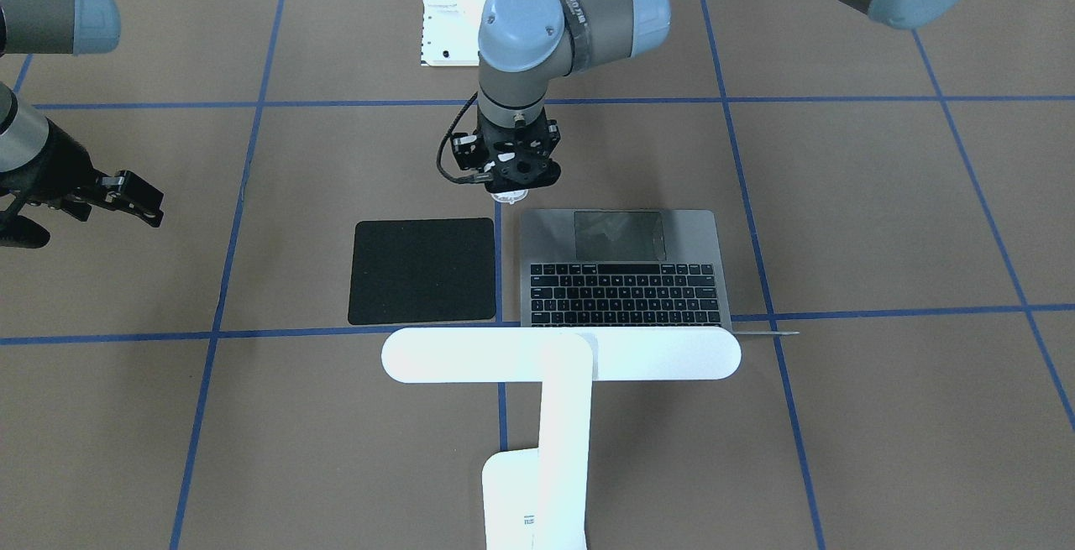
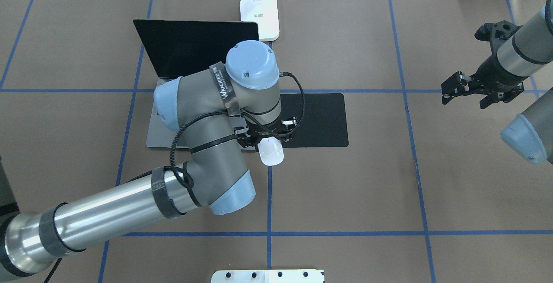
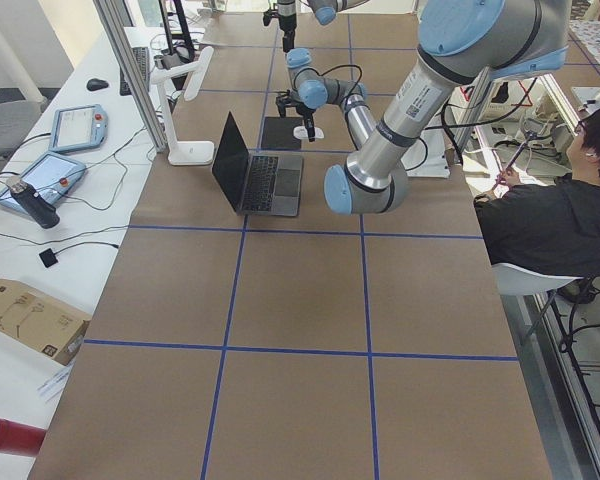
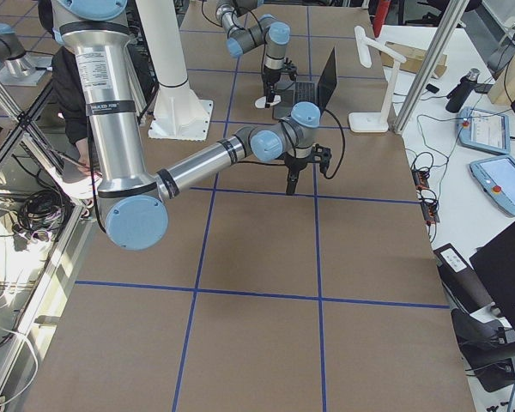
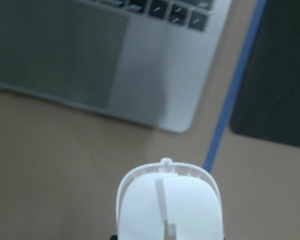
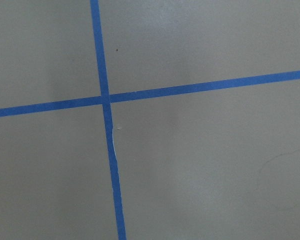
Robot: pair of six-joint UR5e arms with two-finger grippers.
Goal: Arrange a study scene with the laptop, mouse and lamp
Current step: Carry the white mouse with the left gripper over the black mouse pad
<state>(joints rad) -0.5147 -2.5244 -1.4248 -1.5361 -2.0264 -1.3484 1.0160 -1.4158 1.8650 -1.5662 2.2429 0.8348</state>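
On our left, the laptop (image 2: 190, 49) is sitting open on the table (image 2: 367, 188), its dark screen facing us, and the lamp (image 2: 259, 17) is standing just behind its right corner. Our left pincer (image 2: 268, 140) is gripping the white mouse (image 2: 271, 153) just off the laptop's front right corner, over a blue tape line, so we are judging mouse placement to be the step in hand. Next, we are likely needing to carry it right onto the black mouse pad (image 2: 319, 119), lower it and let go. Far right, our right pincer (image 2: 452, 88) is hanging parted and empty.
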